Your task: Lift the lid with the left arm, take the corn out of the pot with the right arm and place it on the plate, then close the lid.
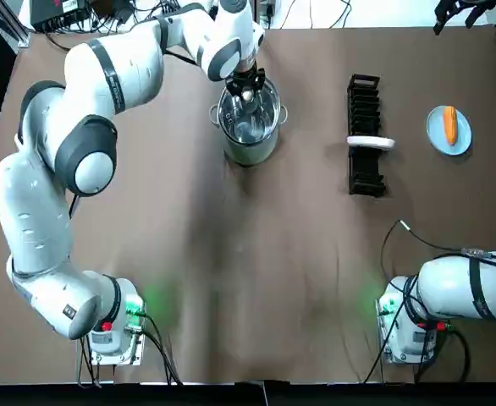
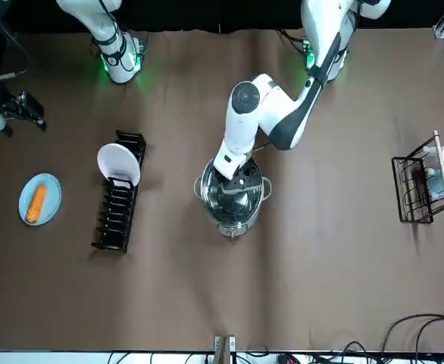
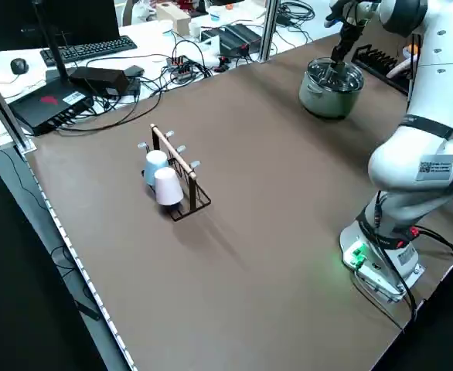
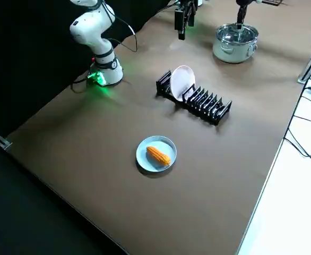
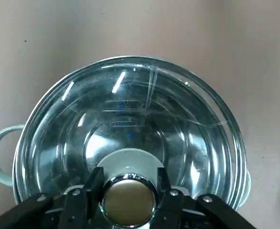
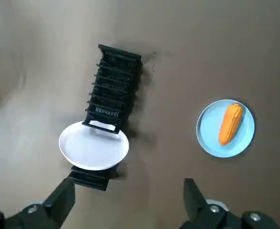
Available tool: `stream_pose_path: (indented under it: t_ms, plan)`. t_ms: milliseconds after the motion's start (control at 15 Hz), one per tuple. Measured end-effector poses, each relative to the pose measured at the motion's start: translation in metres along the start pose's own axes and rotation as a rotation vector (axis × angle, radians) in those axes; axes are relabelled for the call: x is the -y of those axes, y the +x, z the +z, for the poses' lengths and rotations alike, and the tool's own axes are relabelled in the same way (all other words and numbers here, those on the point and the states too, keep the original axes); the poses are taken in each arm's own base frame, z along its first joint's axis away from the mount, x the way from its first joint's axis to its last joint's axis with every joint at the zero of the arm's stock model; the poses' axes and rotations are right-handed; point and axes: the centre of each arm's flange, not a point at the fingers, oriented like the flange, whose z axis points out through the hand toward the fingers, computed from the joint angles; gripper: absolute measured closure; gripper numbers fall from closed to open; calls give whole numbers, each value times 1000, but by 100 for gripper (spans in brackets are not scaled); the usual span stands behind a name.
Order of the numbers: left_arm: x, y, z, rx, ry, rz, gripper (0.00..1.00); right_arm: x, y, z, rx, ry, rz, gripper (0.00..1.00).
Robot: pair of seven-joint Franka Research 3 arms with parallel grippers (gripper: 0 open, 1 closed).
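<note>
Your left gripper (image 5: 129, 180) is pinching the knob (image 5: 129, 201) of the glass lid (image 5: 130, 109), which appears to sit level on the pot (image 1: 250, 149) at mid-table. Before releasing, check that the rim is seated all round. Then spread the jaws fully and rise straight up, so the knob isn't dragged. Farther right, beyond the dish rack (image 6: 116, 81), the corn (image 6: 231, 123) lies on the blue plate (image 6: 211, 140). Your right gripper (image 6: 128, 188) hangs above there, spread wide and holding nothing.

Lab: keyboard (image 3: 81, 51) and tangled cables (image 3: 182, 68) beside table (image 3: 273, 201).
</note>
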Motion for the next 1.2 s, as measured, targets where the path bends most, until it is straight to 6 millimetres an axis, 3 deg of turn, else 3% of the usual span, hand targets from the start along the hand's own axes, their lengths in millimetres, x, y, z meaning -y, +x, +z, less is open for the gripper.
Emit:
stream_pose_path:
  t_ms: [933,1000,1200]
  plan:
    - [0,-1,1,-6,9,25,48,-4,-1,-2,-9,-1,68,0]
    - [0,-1,1,-6,11,27,46,-12,-3,-5,-15,-2,83,0]
    - [1,0,2,-6,12,25,22,-24,-5,-5,-20,-4,107,0]
